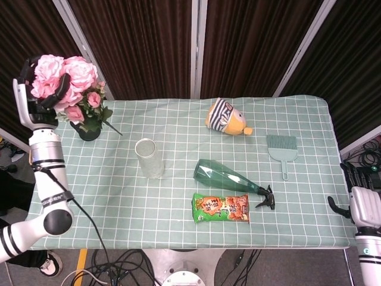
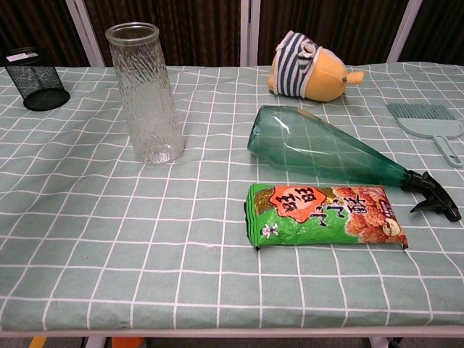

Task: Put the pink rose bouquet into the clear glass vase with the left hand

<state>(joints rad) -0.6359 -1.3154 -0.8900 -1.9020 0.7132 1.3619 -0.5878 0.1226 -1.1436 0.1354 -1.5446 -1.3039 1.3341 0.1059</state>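
Note:
My left hand (image 1: pixel 37 95) grips the pink rose bouquet (image 1: pixel 68 86) at the far left, holding it up above the black mesh cup (image 1: pixel 89 132); green leaves and a stem hang out to the right. The clear glass vase (image 1: pixel 149 158) stands upright on the checked cloth, to the right of the bouquet and nearer the front, and shows close up in the chest view as the vase (image 2: pixel 145 94). My right hand (image 1: pixel 362 205) hangs past the table's right front corner, holding nothing, fingers apart. The chest view shows neither hand.
A green spray bottle (image 1: pixel 229 176) lies on its side mid-table, a green snack bag (image 1: pixel 220 208) in front of it. A striped plush toy (image 1: pixel 225 117) sits at the back, a small brush (image 1: pixel 282 149) to the right. The mesh cup (image 2: pixel 36 78) stands back left.

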